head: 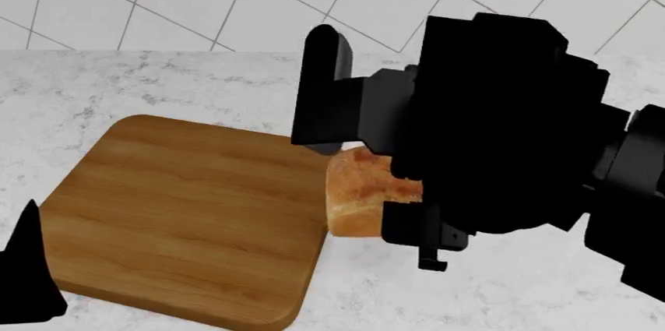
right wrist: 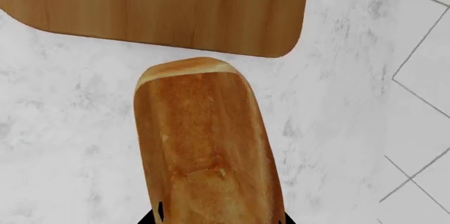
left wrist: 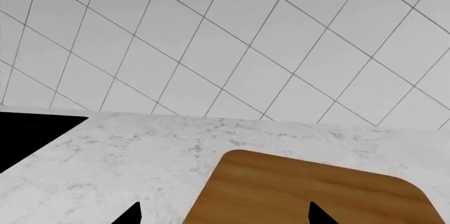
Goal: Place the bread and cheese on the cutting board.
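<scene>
I have the right gripper [head: 400, 191] down over the bread [right wrist: 204, 145]; its jaws have closed on the loaf; the loaf is held above the counter [right wrist: 63, 129], just beside the board [head: 187, 214], so a short carry should suffice. The left gripper [left wrist: 225, 216] waits open over the board's corner. The cheese is not in view.

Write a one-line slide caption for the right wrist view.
Right wrist camera looks down on the bread held above the marble counter just off the cutting board, not yet on it.
</scene>
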Available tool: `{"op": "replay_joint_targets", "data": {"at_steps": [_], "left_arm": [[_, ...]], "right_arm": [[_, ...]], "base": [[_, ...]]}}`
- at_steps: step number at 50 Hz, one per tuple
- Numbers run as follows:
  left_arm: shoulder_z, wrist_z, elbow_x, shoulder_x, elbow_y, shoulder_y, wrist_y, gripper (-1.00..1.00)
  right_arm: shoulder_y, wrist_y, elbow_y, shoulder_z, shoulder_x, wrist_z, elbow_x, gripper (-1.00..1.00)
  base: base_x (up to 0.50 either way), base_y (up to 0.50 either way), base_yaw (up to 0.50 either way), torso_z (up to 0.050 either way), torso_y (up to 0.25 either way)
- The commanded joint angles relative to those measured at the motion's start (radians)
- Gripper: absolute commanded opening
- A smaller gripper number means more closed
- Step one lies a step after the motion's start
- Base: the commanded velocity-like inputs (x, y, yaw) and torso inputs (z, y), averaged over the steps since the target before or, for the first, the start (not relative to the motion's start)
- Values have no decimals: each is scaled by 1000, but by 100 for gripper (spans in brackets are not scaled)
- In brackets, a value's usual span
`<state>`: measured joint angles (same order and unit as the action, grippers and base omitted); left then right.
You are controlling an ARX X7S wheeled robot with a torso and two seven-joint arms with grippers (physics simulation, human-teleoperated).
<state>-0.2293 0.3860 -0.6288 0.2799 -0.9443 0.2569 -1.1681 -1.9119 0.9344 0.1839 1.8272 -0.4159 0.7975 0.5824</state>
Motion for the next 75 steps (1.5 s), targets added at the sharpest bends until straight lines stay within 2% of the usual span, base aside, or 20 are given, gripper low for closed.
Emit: {"op": "replay_joint_targets", "data": {"at_steps": [1,7,8,14,15,20,35,45,60,61,75], "left_arm": [[-2,11,-11,7,1,1,0,100],[-24,18,-32,7,-7,4,-14,100],[-7,15,-20,10,4,-1,1,100],[-10,16,-23,13,10,-3,11,100],[-14,17,-28,14,6,-1,7,100],[-10,13,-12,24,16,-17,36,100],[-54,26,-61,32,-4,-7,9,100],[-88,39,-97,36,-15,4,-13,100],[-67,32,-82,51,8,-15,33,100],[-65,33,-81,54,9,-16,35,100],[-56,46,-99,56,4,-13,31,100]], "right_arm": [[-150,107,-80,-114,-29,21,79,-100],[-53,134,190,-216,123,-54,109,-100],[-21,114,274,-244,167,-65,113,-100],[65,-113,706,-195,402,77,21,-100],[76,-131,739,-199,415,83,-2,-100],[125,-71,702,-289,416,76,-76,-100],[219,-60,659,-296,416,47,-27,-100],[264,-40,624,-290,416,70,-80,-100],[259,-53,628,-293,416,44,-63,-100],[256,-33,631,-296,416,21,-48,100],[188,-86,644,-293,416,57,-65,100]], "base": [[0,0,0,0,0],[0,0,0,0,0],[0,0,0,0,0],[0,0,0,0,0],[0,0,0,0,0],[0,0,0,0,0],[0,0,0,0,0],[0,0,0,0,0],[1,0,0,0,0],[0,0,0,0,0],[0,0,0,0,0]]}}
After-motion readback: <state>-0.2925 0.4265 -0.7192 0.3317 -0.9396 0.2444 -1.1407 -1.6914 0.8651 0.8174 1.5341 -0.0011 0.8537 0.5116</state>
